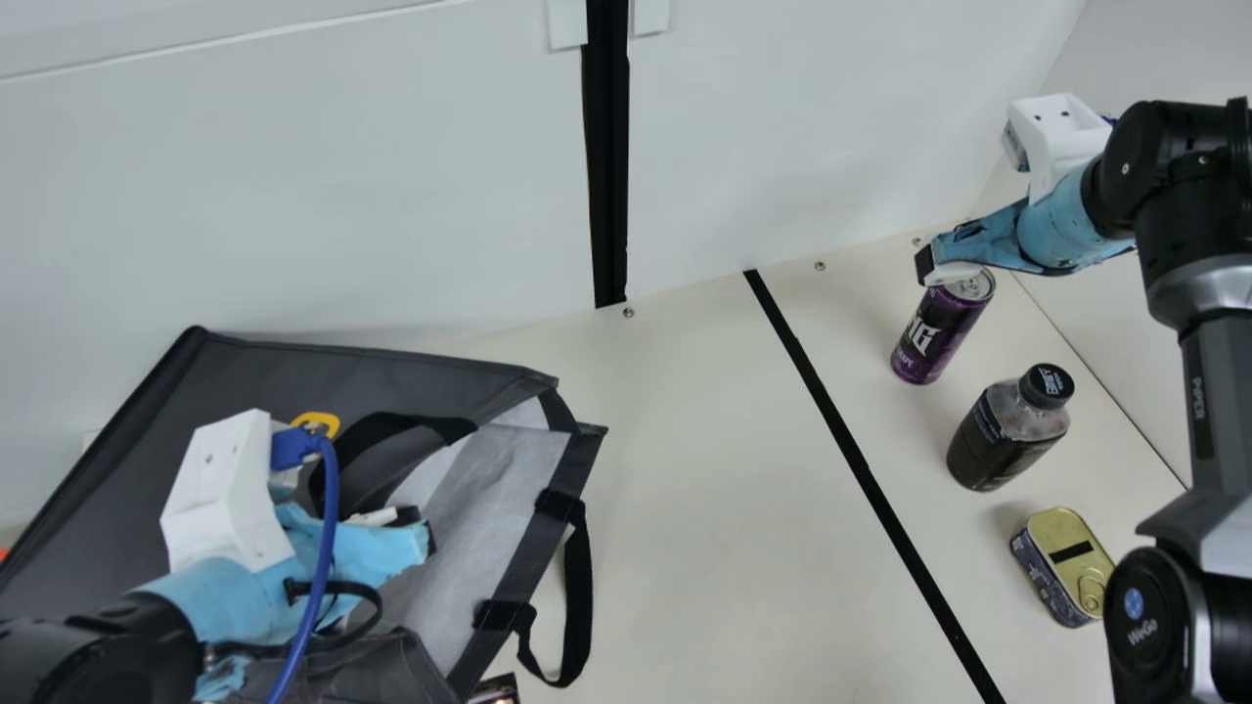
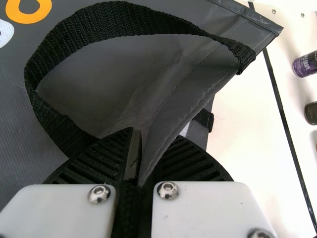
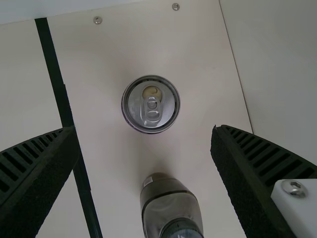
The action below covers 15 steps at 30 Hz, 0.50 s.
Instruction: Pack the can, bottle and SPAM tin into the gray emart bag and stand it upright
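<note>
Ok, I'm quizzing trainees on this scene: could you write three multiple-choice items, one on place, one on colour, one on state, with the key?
1. What stands between the can and the tin?
A) The bag
B) The bottle
C) The left gripper

2. What is the main colour of the can's side?
A) Purple
B) Red
C) Green

3. The right gripper is:
A) shut on the bottle
B) shut on the tin
C) open

Key:
1 B: the main view shows them in a row, bottle in the middle.
2 A: its side shows purple in the main view.
3 C: its fingers are wide apart in the right wrist view.
</note>
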Available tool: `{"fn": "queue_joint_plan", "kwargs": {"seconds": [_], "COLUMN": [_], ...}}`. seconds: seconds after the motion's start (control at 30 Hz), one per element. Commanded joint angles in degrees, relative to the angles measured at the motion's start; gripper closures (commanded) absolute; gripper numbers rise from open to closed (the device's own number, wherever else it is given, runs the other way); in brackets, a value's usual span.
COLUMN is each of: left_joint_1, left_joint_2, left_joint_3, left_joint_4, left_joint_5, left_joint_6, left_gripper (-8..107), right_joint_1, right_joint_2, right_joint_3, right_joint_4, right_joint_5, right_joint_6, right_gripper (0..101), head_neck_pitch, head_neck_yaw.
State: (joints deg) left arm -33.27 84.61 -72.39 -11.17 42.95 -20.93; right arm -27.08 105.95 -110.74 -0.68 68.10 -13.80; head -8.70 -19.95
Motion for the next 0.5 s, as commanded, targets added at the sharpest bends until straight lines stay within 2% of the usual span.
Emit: {"fn": "queue_joint_plan", "kwargs": {"seconds": [0.0, 0.47], "left_joint_1": [0.0, 0.0], "left_joint_2": [0.0, 0.0], "left_joint_3": [0.0, 0.0], "left_joint_4": [0.0, 0.0], "left_joint_5": [0.0, 0.0], "left_joint_6": [0.0, 0.0], "left_gripper": [107, 107], "right_joint_1": [-0.2, -1.4], "right_joint_2": [1.0, 8.9], "right_joint_3": [-0.6, -6.2], "right_joint_4": [0.3, 1.6], "right_joint_5": [0.0, 0.6], "right_joint_6": [0.2, 0.7], "right_gripper": [6, 6], "head_neck_pitch": [-1.3, -1.3], "head_neck_yaw": [0.0, 0.0]}}
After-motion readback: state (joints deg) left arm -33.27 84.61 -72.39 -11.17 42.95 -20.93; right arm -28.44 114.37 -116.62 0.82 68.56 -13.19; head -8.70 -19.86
